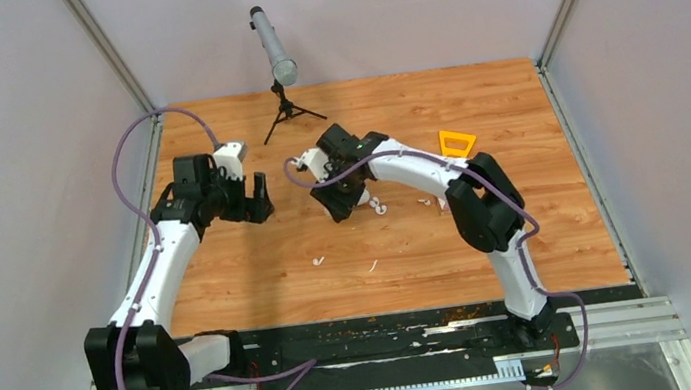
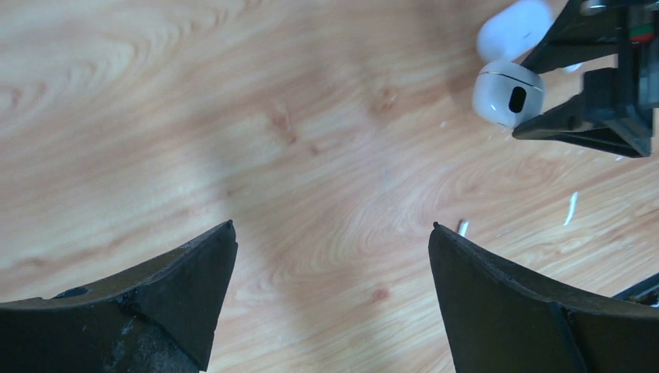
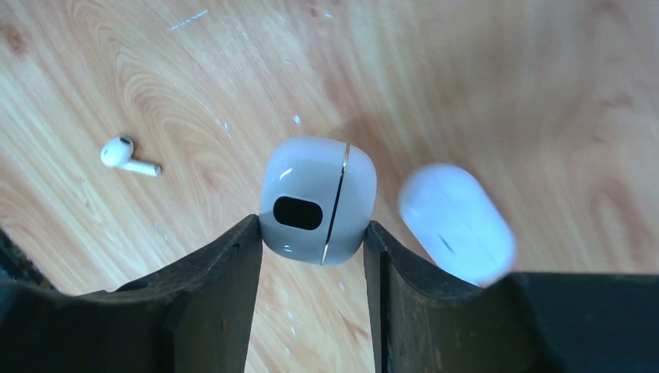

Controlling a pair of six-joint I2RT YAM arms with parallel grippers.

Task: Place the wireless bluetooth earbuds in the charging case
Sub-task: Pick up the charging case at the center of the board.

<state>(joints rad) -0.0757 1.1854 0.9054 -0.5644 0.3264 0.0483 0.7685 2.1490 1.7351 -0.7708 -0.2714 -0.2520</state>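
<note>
- Plain grey walls [image 1: 9, 199] around a wood-grain table [image 1: 234, 300]. There's a tripod [image 1: 285, 112] with some tube-shaped thing on it at the back and an orange triangle [image 1: 457, 143] off to the right.
- The right gripper [image 3: 311, 225] is pinching the case [image 3: 315, 198]. One black finger presses each side, and it's caught right out at the tips rather than deep in the jaws.
- The case looks shut to me — the gold seam runs unbroken down it, with a dark oval on the face.
- A second case [image 3: 457, 224] lies just beside the right finger, blurry in the wrist view.
- The left gripper [image 2: 332, 225] is spread wide over bare wood with nothing in it. It sits near the right one but not touching.
- Buds are loose on the table. One earbud [image 3: 124, 154] is off to the side of the held case, and a couple more white specks [image 1: 318, 259] [image 1: 373, 266] sit nearer the arm bases. None is in a case that I can see.
- What could go wrong:
  - The shell is glossy and rounded and only held by the tips, so more squeeze or a quick swing could squirt it out or twist it.
  - The second case is close enough that a small sideways shift of that finger would knock it.
  - The buds are tiny and light — a low sweep by either arm could flick them away.
  - If the lid really is shut, the left gripper has to pry it open, and that pull works against an already thin grip.
</note>
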